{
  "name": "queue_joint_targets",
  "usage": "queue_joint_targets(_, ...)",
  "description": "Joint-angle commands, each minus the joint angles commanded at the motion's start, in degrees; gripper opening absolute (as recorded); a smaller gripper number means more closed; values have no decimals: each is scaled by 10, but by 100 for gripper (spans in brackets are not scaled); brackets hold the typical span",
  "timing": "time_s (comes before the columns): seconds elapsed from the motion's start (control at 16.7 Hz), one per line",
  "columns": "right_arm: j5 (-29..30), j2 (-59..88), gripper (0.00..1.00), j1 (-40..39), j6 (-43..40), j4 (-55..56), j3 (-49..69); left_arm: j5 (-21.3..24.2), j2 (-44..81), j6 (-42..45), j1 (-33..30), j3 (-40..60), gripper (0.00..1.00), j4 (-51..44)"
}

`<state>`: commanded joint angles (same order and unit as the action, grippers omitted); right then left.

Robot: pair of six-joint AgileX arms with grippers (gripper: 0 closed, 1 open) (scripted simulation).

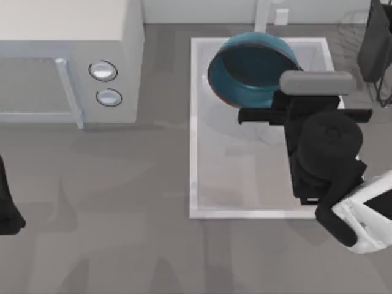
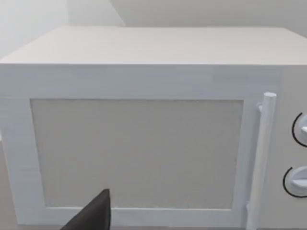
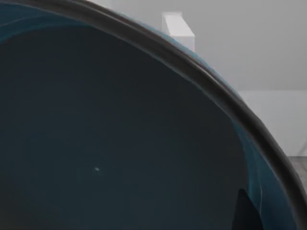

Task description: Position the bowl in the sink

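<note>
Overhead, the bowl [image 1: 252, 68] is sitting tilted above the far end of the sink [image 1: 197, 184], close to the faucet post [image 1: 261, 15], with its opening turned toward the camera and slightly toward the table's left. Whether its base is already touching the basin floor cannot be told from above. The right gripper [image 1: 283, 109] is reaching over the sink from the table's right side, and the bowl is lying immediately beyond it, toward the faucet end, so that the near edge of the bowl is meeting the gripper. In the right wrist view, the dark inside of the bowl [image 3: 120, 143] is taking up nearly the whole frame, its rim [image 3: 211, 81] is curving across, and a dark fingertip [image 3: 247, 213] is appearing at the wall, which suggests that the fingers are pinching the bowl's edge. The left gripper [image 2: 93, 215] is idling at the table's left edge, facing the microwave [image 2: 144, 143]; its finger spacing cannot be told. Judged from this layout, the right arm is the nearer one, and the coming move is turning on lowering and levelling the bowl within the raised rim before letting go.
</note>
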<state>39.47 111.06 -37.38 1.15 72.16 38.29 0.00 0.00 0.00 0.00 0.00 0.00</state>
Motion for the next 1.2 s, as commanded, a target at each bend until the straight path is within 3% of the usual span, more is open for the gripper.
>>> queue_joint_targets(0.36,-2,153,0,1,-2,187,-31,0,0,0,0,0,100,0)
queue_joint_targets(0.72,-2,168,0,2,-2,203,-34,0,0,0,0,0,100,0)
queue_joint_targets(1.2,-2,168,60,2,-2,203,-34,0,0,0,0,0,100,0)
